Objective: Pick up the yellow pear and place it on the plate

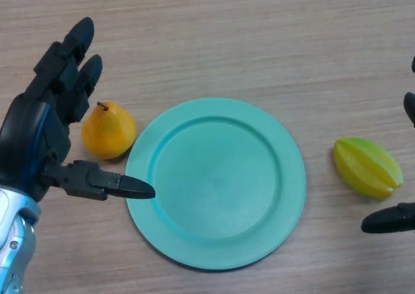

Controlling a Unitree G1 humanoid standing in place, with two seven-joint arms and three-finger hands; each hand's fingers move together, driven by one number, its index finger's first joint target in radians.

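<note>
Left hand point(39, 135) is spread wide, fingers straight and pointing away from the robot, thumb sticking out sideways toward the plate point(215, 182). The pear point(108, 130) sits on the table point(259, 41) right in the gap between that thumb and the fingers, stem up, not clamped; fingers look to be just beside it or over it, can't tell from this angle if they touch. Thumb tip overlaps the plate's near-left rim in view. The pear is just beside the plate's edge on the left hand's side, not on it. Right hand point(392, 219) only pokes in at the frame edge, thumb and a bit of finger visible, apart, holding nothing. A yellow-green star fruit point(367, 167) lies between them, just off the plate's far side from the left hand
</note>
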